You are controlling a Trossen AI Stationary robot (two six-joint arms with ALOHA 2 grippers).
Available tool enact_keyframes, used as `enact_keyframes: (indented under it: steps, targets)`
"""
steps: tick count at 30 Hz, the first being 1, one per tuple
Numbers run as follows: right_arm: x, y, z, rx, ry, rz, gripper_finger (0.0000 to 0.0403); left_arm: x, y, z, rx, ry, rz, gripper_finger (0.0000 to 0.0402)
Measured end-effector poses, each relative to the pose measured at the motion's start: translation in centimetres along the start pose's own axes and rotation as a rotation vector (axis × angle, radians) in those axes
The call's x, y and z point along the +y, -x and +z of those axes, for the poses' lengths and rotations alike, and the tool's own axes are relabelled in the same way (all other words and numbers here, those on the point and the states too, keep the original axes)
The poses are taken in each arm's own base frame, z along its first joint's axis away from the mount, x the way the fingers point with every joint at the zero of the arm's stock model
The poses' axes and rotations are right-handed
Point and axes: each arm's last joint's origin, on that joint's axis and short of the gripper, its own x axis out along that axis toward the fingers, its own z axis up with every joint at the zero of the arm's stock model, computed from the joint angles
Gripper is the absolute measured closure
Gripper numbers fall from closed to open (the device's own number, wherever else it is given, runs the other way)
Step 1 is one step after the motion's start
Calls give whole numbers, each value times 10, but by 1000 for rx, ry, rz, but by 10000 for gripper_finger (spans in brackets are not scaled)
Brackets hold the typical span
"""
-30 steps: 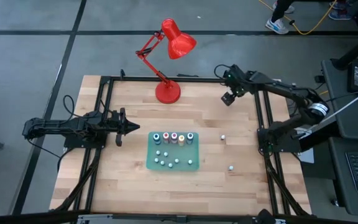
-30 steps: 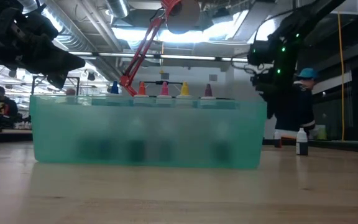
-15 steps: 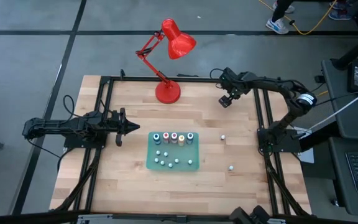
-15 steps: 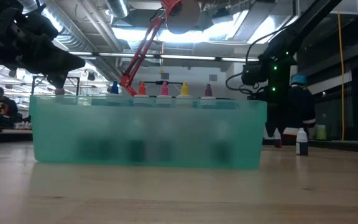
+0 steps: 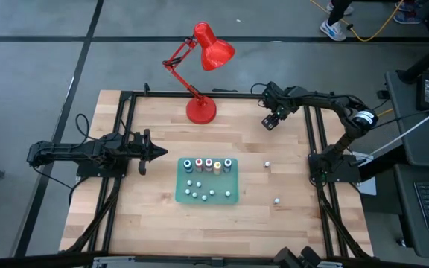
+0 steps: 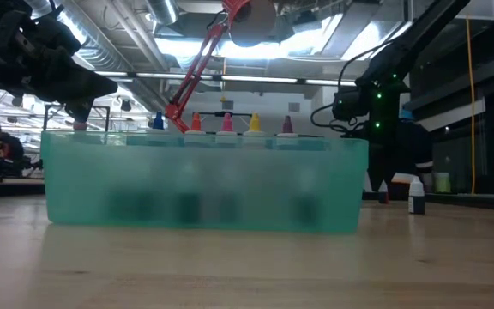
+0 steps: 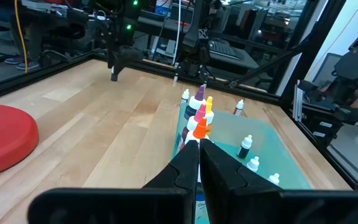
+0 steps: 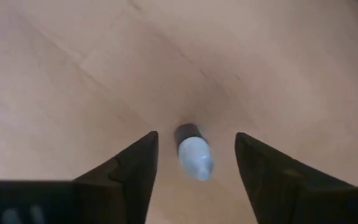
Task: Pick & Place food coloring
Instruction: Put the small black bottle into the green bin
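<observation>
Right gripper [image 8: 192, 155] poised over a small dark pale-capped dropper bottle [image 8: 193, 148].
I see its fingers spread, the bottle between them; next I must lower and pinch.

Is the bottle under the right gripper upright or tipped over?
Upright, it seems: the right wrist view looks down on the bottle's pale cap with its dark body beneath, standing on the table between the right gripper's open fingers.
</observation>
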Motion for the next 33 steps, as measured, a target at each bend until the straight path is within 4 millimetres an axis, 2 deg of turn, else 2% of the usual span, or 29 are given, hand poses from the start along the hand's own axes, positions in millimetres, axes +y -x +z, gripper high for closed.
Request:
enact_keyframes:
  steps: [6,16,21,27,33]
  targets:
    - [0,0,-2,16,22,13,223,0,0,0,0,0,0,389]
    - [1,-5,-2,46,29,12,226,0,0,0,0,0,0,391]
    - [2,-14,-4,97,45,13,245,0,0,0,0,0,0,389]
    - [2,-15,-3,92,60,13,270,0,0,0,0,0,0,393]
    - [2,-15,-2,86,82,14,276,0,0,0,0,0,0,394]
